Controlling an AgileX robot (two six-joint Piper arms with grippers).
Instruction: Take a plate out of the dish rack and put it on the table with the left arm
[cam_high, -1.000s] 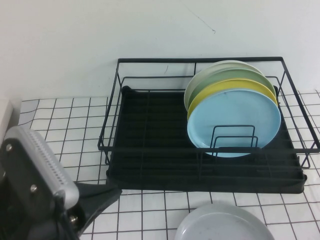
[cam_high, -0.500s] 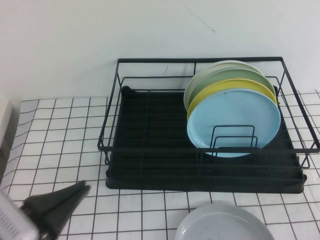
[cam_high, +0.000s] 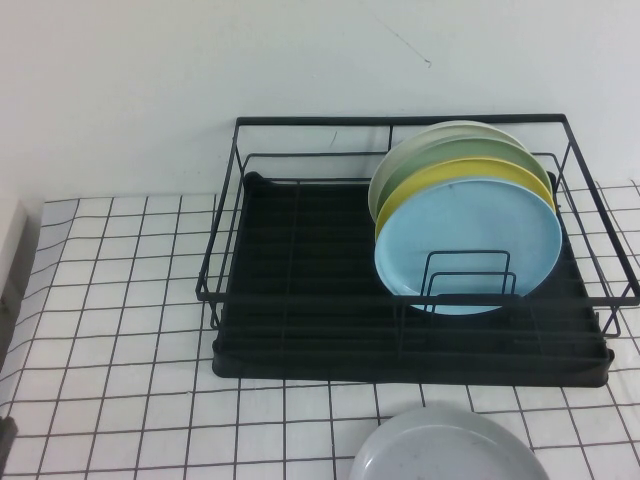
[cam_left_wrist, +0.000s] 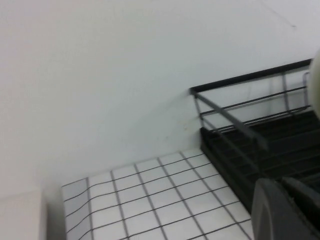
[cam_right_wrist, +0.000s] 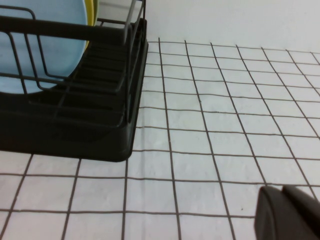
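The pale grey plate lies flat on the grid-cloth table, in front of the dish rack, partly cut off by the high view's lower edge. The black rack holds several upright plates, the light blue plate foremost. My left gripper shows only in the left wrist view, shut and empty, well above the table by the rack's left end. My right gripper is shut and empty, low over the cloth to the right of the rack.
A white wall stands behind the rack. A pale box edge sits at the table's far left. The cloth left of the rack is bare grid.
My left arm and gripper have drawn back down and to the left, out of the high view. The grey plate and the rack have not moved.
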